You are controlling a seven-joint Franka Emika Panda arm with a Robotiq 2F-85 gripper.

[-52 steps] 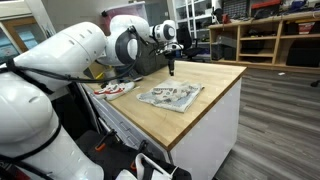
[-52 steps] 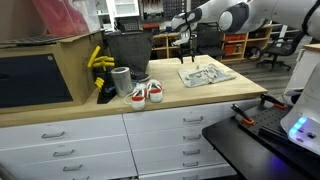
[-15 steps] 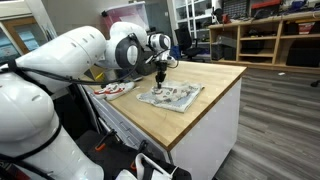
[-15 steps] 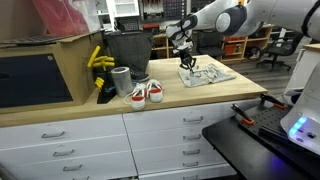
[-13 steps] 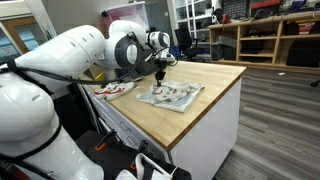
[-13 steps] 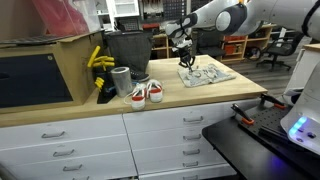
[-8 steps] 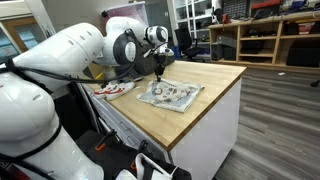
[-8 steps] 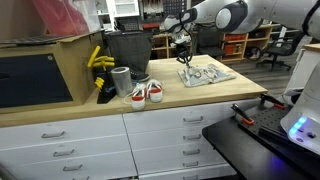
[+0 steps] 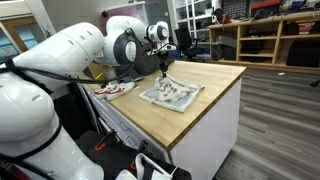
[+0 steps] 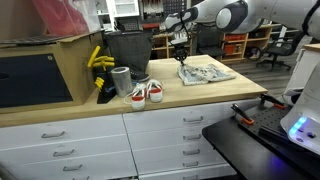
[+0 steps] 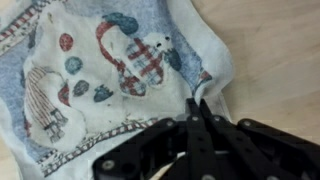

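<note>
The wooden worktop (image 9: 218, 88) fills the middle of both exterior views, with white drawers under its near edge. The white robot arm (image 9: 118, 45) reaches over it from the left in an exterior view (image 9: 118, 45) and from the far right in an exterior view (image 10: 236, 15).

At the far left of the worktop stands a big cardboard box (image 10: 45, 62), and just right of it a black bin (image 10: 125, 48) with something yellow (image 10: 98, 60) hanging beside it.

The towel (image 9: 172, 94) (image 10: 208, 72) lies on the bare wood with its far left corner lifted by the gripper, well right of the bin, mostly spread out with some rumples. The wrist view shows it pale, with a snowman printed in red and blue (image 11: 110, 80).

Near the front edge, left of the towel, sits a pair of white and red shoes (image 10: 146, 93), and a grey cup (image 10: 121, 82) stands just left of them, below the bin.

The gripper (image 9: 165, 70) hangs point down over the far left corner of the towel (image 10: 181, 58). In the wrist view its fingers (image 11: 195, 103) are clenched tight together on the towel's edge, where the cloth is gathered into a small fold at their tips, with bare wood to the right.
</note>
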